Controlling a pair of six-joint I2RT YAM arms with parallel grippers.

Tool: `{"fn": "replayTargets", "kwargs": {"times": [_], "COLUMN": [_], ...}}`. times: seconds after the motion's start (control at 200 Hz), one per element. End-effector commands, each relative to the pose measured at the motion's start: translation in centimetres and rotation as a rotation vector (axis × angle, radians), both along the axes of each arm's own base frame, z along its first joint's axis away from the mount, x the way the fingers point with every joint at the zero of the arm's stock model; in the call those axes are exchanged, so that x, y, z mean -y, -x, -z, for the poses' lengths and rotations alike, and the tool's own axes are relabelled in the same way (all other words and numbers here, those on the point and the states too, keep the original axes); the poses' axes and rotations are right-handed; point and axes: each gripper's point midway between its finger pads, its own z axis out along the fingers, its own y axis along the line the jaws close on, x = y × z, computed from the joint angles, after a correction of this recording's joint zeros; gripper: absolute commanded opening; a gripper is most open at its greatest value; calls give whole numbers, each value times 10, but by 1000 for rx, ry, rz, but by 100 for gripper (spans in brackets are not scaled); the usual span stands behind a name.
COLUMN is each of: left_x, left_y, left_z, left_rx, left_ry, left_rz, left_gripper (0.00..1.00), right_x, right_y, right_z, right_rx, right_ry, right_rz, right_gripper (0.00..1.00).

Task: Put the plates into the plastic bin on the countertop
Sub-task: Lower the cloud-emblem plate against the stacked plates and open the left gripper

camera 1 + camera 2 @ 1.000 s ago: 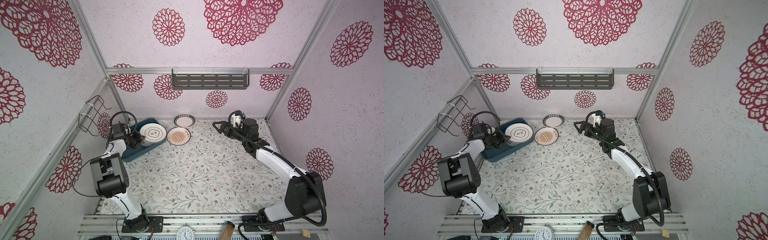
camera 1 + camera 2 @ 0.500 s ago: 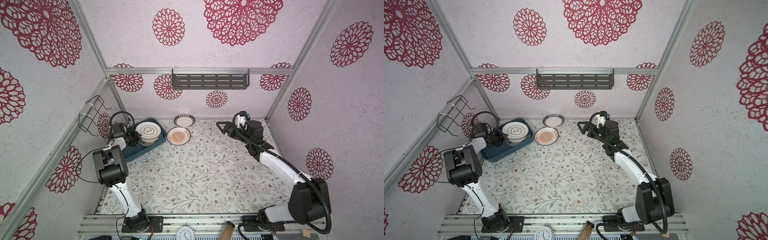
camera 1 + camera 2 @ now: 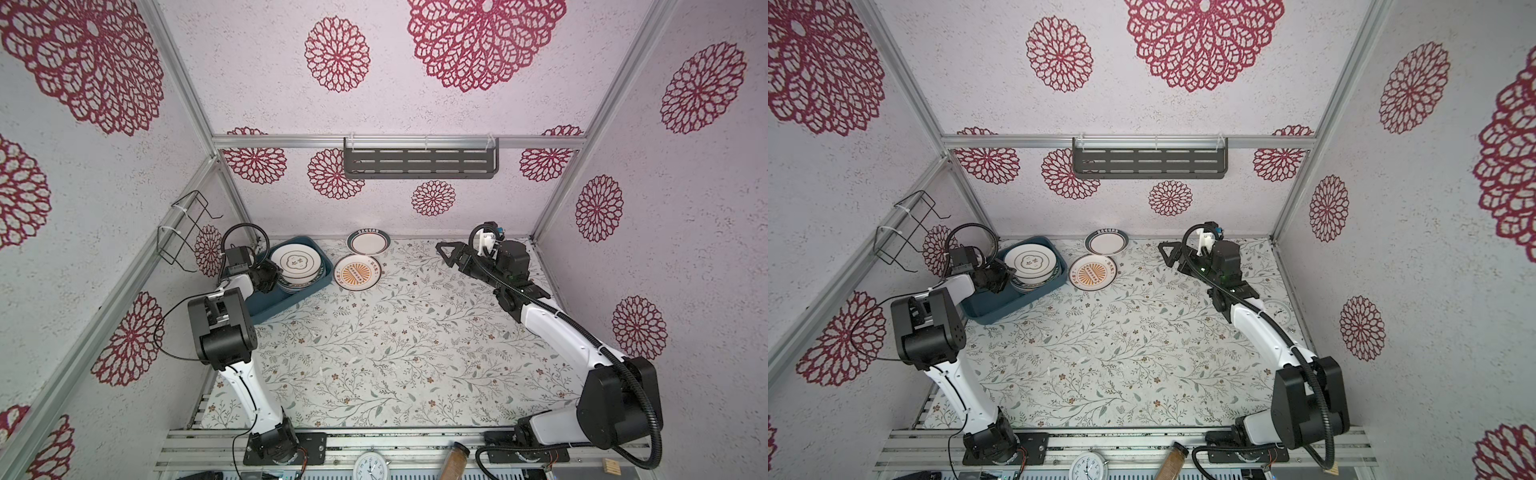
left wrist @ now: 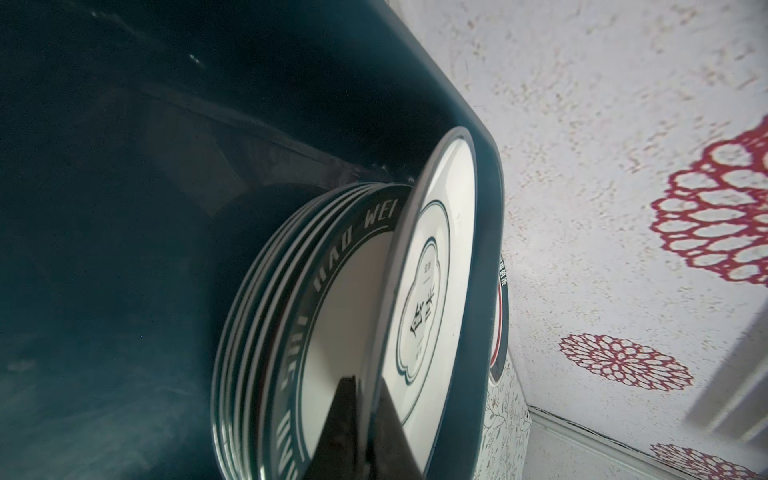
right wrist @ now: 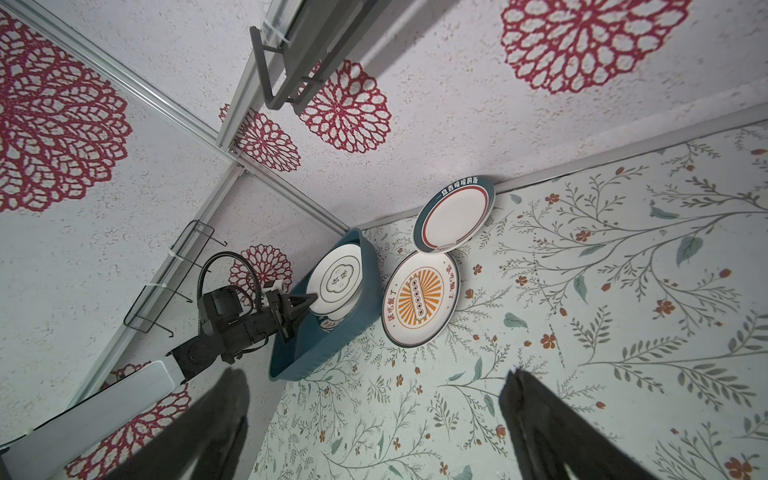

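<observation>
The dark teal plastic bin (image 3: 286, 306) (image 3: 1000, 313) stands at the back left of the countertop (image 3: 395, 345). Inside it lies a stack of several plates (image 4: 266, 332). The top plate (image 3: 296, 262) (image 4: 432, 291), white with a thin ringed emblem, leans tilted on the stack. My left gripper (image 3: 276, 274) (image 4: 368, 384) is shut on its near rim. An orange sunburst plate (image 3: 358, 272) (image 5: 419, 299) and a teal-rimmed plate (image 3: 368, 242) (image 5: 455, 216) lie right of the bin. My right gripper (image 3: 446, 253) (image 5: 374, 376) hangs open and empty above the countertop at the back right.
A grey slotted shelf (image 3: 419, 163) hangs on the back wall and a wire rack (image 3: 183, 232) on the left wall. A small clock (image 3: 1278, 311) lies beside the right arm. Another clock (image 3: 370, 465) and a spice jar (image 3: 455, 455) sit at the front rail.
My left gripper carried the emblem plate left and back, from over the bin's right edge onto the stack inside. The right arm drew slightly back to the right.
</observation>
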Motion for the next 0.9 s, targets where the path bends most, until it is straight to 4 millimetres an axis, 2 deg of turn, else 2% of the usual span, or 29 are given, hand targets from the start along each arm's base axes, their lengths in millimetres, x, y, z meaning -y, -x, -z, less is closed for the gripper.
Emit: {"fn": "replayTargets", "kwargs": {"times": [0.0,0.29,0.385,0.52,0.711,0.891], "left_x": [9,10,11,13,7,0], "left_y": [-7,-4,-1,6,19,32], "left_z": [0,-10,-11,-9,-1,-10], "left_rx": [2,-58,-96,-180,-304,-342], "left_ry": [-28,-135,-180,-245,-268,-322], "left_rz": [19,32,29,24,9,0], "left_gripper": [28,56,62,66,69,74], "right_x": [4,11,14,13,7,-7], "right_y": [-4,-7,-11,-17,-30,-48], "right_z": [-12,6,24,47,67,81], "right_rx": [40,15,-13,-61,-101,-136], "right_ry": [-15,28,63,69,35,4], "right_rz": [18,53,76,77,79,33], "right_gripper": [99,99,99,99,99,99]}}
